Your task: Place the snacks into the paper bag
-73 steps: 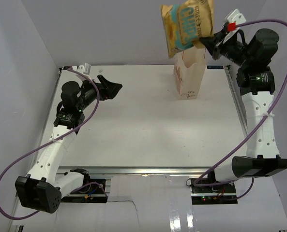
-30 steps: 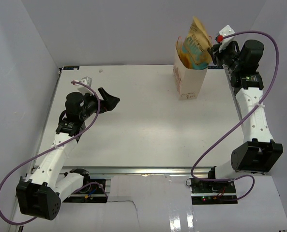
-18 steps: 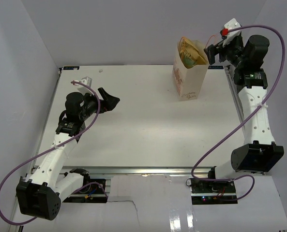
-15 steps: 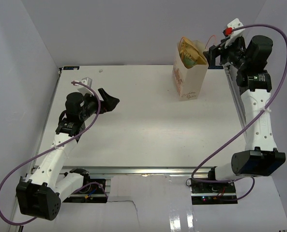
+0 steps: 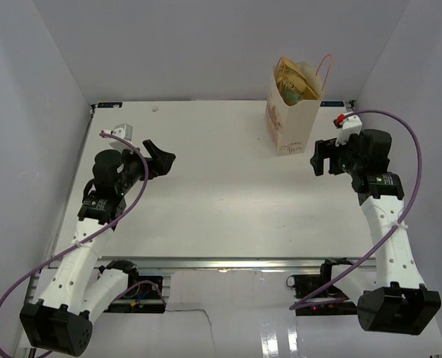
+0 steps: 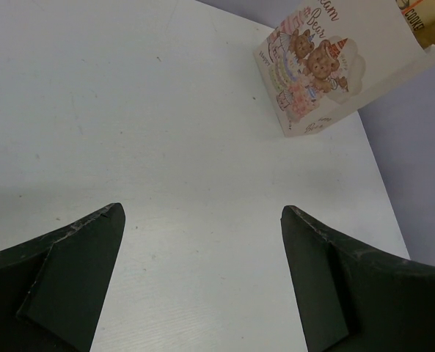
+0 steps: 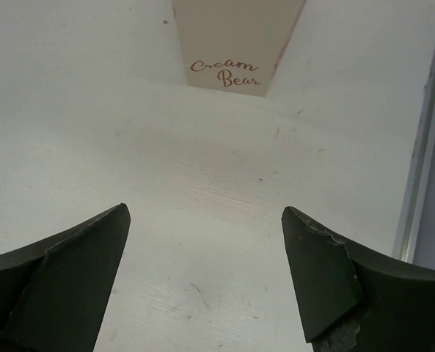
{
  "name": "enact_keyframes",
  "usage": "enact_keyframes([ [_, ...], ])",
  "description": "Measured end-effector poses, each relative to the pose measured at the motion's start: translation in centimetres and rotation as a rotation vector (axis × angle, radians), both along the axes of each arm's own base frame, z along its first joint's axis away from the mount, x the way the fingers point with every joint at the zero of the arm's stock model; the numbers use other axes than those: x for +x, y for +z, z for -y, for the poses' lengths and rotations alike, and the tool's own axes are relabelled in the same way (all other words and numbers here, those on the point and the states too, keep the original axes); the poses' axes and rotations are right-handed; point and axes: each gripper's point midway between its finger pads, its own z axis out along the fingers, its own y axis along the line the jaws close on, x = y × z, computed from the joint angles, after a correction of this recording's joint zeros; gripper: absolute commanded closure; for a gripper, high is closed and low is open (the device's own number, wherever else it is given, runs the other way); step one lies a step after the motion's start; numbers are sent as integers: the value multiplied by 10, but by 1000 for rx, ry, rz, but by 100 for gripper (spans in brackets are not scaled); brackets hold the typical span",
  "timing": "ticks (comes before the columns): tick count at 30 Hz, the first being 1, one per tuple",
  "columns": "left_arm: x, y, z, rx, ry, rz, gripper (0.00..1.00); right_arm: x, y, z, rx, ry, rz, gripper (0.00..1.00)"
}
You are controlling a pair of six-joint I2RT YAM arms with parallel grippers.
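The cream paper bag [image 5: 288, 127] stands upright at the back right of the table, its thin red handle [image 5: 325, 66] sticking up. A yellow chips bag [image 5: 290, 82] of the snacks sits inside it, its top showing at the mouth. No other snacks show. My right gripper [image 5: 317, 158] hovers just in front of the bag, open and empty. In the right wrist view the paper bag [image 7: 239, 37] stands ahead of the open right gripper [image 7: 202, 211]. My left gripper [image 5: 165, 157] is open and empty at the table's left, and the left wrist view shows the bear-printed paper bag [image 6: 323, 70] far beyond the left gripper [image 6: 202, 213].
A metal rail [image 5: 364, 160] runs along the table's right edge, close to my right arm. White walls close in the back and both sides. A small white speck [image 5: 155, 109] lies at the back left.
My right gripper let the chips bag drop into the paper bag, opened, and drew back down in front of the bag. The left arm shifted slightly.
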Motion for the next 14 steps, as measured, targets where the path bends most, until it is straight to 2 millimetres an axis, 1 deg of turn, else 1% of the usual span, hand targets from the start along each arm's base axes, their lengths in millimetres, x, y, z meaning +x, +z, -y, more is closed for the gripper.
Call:
enact_keyframes([
  [5,-3,-6,1,4,-7,-19,2,-10,4,13,-15,-91,25,10],
  [9,-9,-9,0,7,-14,-32,2,-15,10,18,-12,-131,46,10],
  [14,-21,-4,-1,7,-21,-21,2,-22,21,20,1,-156,85,10],
])
